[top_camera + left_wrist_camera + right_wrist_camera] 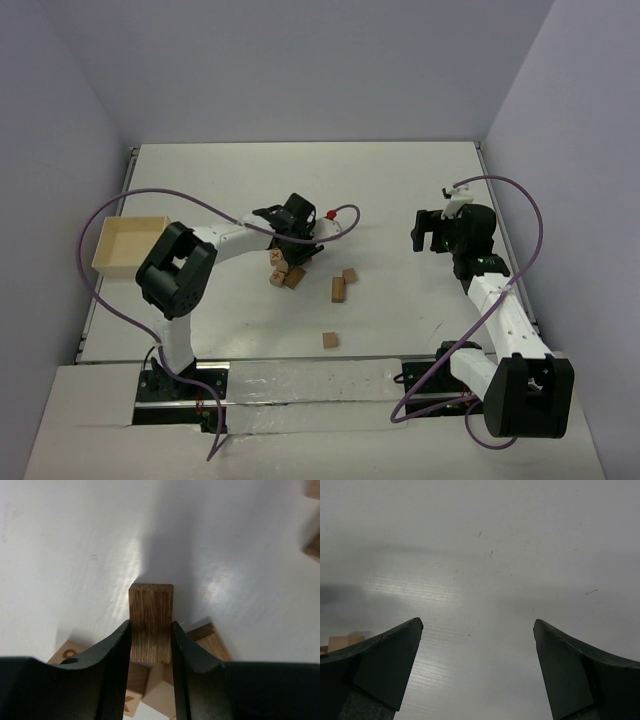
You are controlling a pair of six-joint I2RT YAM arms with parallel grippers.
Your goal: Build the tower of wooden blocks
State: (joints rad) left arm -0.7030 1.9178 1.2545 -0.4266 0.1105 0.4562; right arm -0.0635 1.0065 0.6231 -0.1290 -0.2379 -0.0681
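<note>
White tabletop [400,190], plain pale walls, and all the action is on the left side. The left gripper [151,624] is pinched on a dark-grained wood block [151,600], which stands upright between the two black fingers. It hangs over a low cluster of blocks [283,272] near the middle of the table. In the wrist view, tan blocks from that cluster peek out beneath the jaws, one on either side. Just right of the cluster lie a long block [339,289] and a small cube [350,274], close together. A lone cube [330,340] sits nearer the arm bases. Over on the right, the right gripper [477,624] hangs with its jaws spread wide above bare table. A pale tray [128,245] sits at the left edge.
</note>
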